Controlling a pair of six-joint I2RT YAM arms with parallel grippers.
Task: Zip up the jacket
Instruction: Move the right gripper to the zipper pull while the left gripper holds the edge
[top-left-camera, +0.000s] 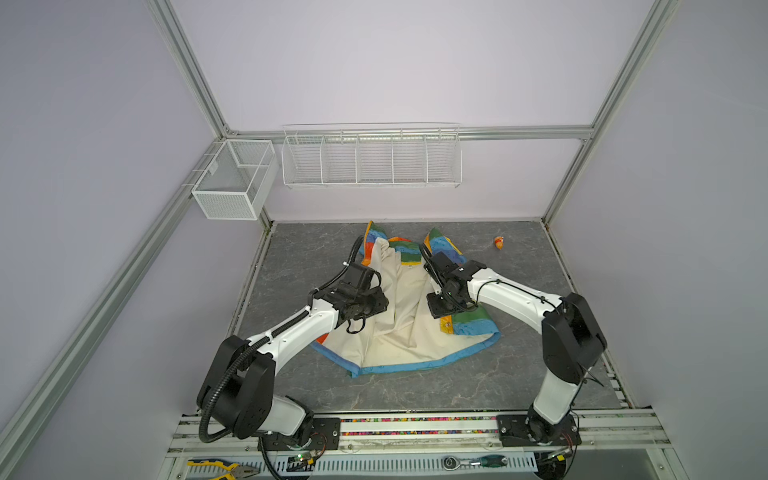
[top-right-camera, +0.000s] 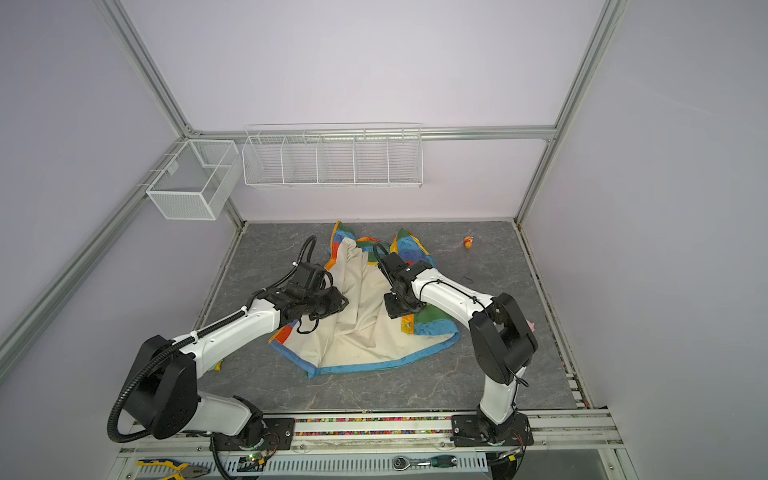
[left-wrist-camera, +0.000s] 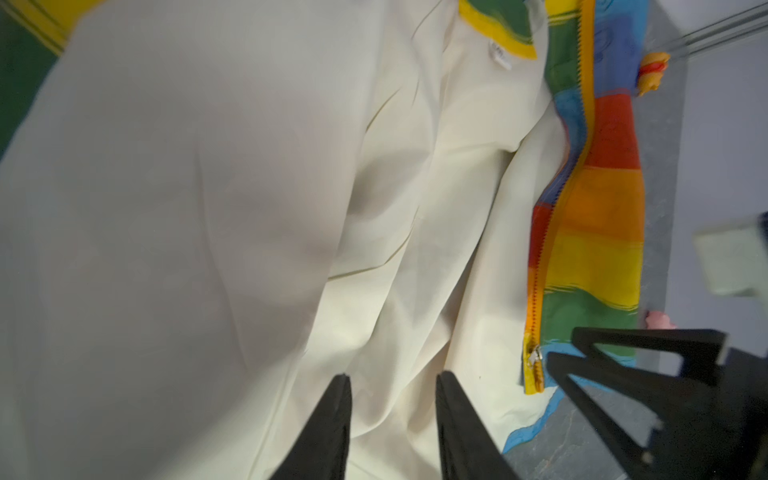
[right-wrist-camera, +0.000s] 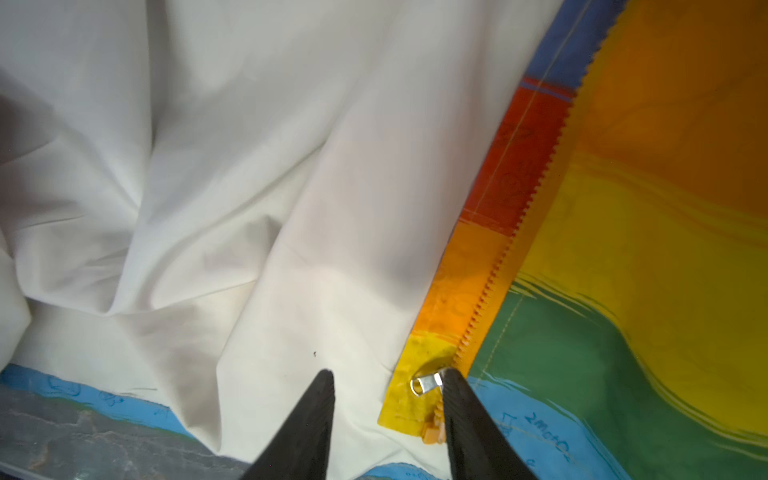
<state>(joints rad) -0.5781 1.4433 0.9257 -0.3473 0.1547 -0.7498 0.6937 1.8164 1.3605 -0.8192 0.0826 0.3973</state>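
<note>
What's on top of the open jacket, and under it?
Cream lining faces up inside the jacket, left tool and right tool poised over it, jaws apart. The zipper pull sits beside the right tool. Anything beneath the fabric is hidden.

Bare tabletop (top-left-camera: 415, 395) lies in front of the jacket (top-left-camera: 399, 332) and to both its sides, open for passage. The jacket's rumpled cream lining (left-wrist-camera: 208, 208) fills the middle. Above it the left gripper (left-wrist-camera: 392, 376) and the right gripper (right-wrist-camera: 388, 372) leave a strip of lining free between them. A small orange toy (top-left-camera: 498, 242) sits well apart at the back right. A wire rack (top-left-camera: 372, 164) and a mesh basket (top-left-camera: 226, 205) hang on the walls above.
</note>
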